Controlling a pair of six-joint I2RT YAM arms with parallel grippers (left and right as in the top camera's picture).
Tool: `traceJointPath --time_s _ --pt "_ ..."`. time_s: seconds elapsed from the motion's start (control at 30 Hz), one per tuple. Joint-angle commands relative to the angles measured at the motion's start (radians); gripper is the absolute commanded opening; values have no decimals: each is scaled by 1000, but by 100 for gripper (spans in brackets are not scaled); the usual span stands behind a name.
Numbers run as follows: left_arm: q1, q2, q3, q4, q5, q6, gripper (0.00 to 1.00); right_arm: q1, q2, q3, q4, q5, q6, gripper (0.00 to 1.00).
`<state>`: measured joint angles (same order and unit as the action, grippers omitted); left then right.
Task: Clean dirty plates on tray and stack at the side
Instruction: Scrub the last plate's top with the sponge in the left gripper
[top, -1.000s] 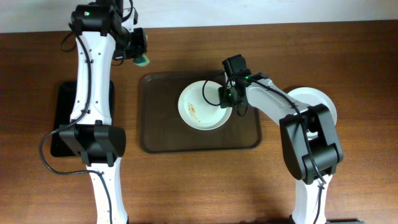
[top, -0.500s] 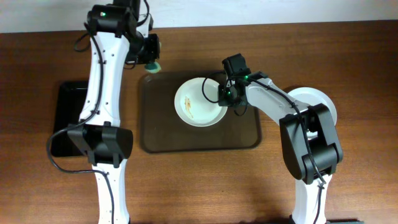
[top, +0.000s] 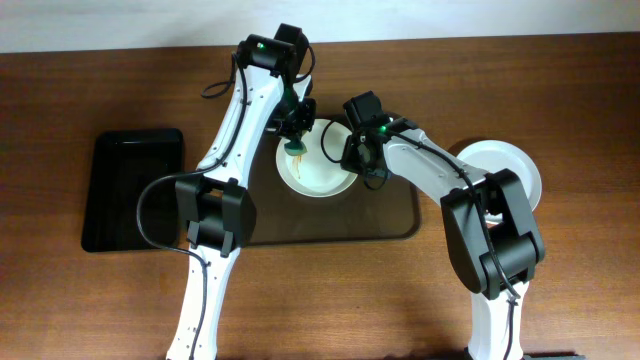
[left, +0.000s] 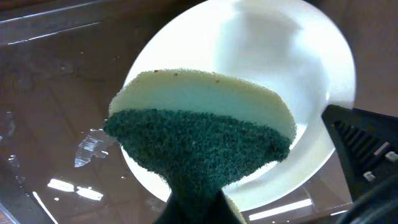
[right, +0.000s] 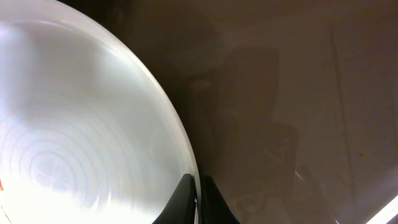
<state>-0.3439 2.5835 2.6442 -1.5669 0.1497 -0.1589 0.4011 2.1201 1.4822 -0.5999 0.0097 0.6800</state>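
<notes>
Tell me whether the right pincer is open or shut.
Shut: the right pincer pinches the plate rim, fingertips nearly touching.

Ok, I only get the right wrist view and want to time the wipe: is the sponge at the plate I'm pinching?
Observer: Yes. The left pincer holds the sponge over the plate's left half; whether they touch I can't tell.
Operator: Where on the rim is my grip?
Observer: Your right pincer pinches the right edge, opposite the sponge.
Operator: Where would it stack?
Observer: A second plate lies on the table, right of the tray.
</notes>
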Motion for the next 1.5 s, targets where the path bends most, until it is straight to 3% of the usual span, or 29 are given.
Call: traceJointPath --time_s 0.0,0.37,0.73,0.9,1.07,1.2,1.27,1.33,1.47 --pt "10 46 6 0 -8 -40 1 -10 37 -8 -12 47 44 4" --pt "4 88 6 29 -11 -38 1 -98 115 -8 37 -224 31 4" --pt "-2 216 6 -18 -68 -35 1 -100 120 -8 47 -224 16 4" --pt "-31 229 6 41 -59 -33 1 -99 120 -8 47 -224 16 4" --pt "-65 229 6 115 136 202 1 -99 120 -8 45 -224 9 4" --pt "-61 229 6 93 124 180 1 -100 120 -8 44 -221 8 4" --pt "-45 229 6 47 -3 9 1 -100 120 -8 41 -219 5 4" --pt "-30 229 6 -31 -43 -66 1 -100 120 -8 39 -216 5 4" --pt "-11 229 6 -122 -37 -37 1 -100 120 -8 43 -212 5 4"
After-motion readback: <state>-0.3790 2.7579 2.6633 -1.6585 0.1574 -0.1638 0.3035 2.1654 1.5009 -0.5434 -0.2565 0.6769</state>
